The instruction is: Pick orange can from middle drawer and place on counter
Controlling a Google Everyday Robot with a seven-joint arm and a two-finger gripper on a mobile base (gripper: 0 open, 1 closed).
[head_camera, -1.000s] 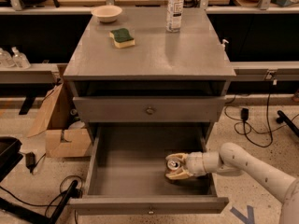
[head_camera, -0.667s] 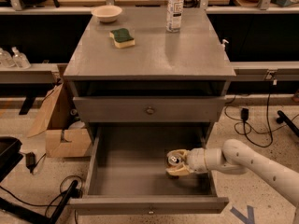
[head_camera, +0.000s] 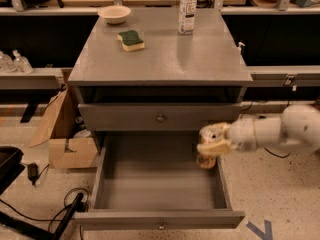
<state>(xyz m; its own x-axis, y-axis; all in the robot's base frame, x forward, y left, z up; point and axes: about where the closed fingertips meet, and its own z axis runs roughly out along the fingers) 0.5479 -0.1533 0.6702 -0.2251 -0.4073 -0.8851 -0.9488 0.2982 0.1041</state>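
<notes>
The middle drawer (head_camera: 150, 179) is pulled open, and the part of its grey floor that shows is bare. My gripper (head_camera: 212, 145) hangs over the drawer's right wall, at about the height of the drawer front above. It is shut on the orange can (head_camera: 206, 160), whose orange-brown lower part shows below the fingers (head_camera: 216, 147). The can is off the drawer floor. The white arm reaches in from the right. The counter (head_camera: 165, 59) is the grey cabinet top above, behind the gripper.
On the counter stand a clear plastic bottle (head_camera: 187, 6) at the back right, a green-and-yellow sponge (head_camera: 131, 40) and a pale bowl (head_camera: 114, 14) at the back left. A shut upper drawer with a knob (head_camera: 160, 117) sits above. A cardboard box (head_camera: 65, 139) stands on the floor at the left.
The gripper, shut on the can, has risen from the drawer floor at the right to above the drawer's right wall. The can has left the floor.
</notes>
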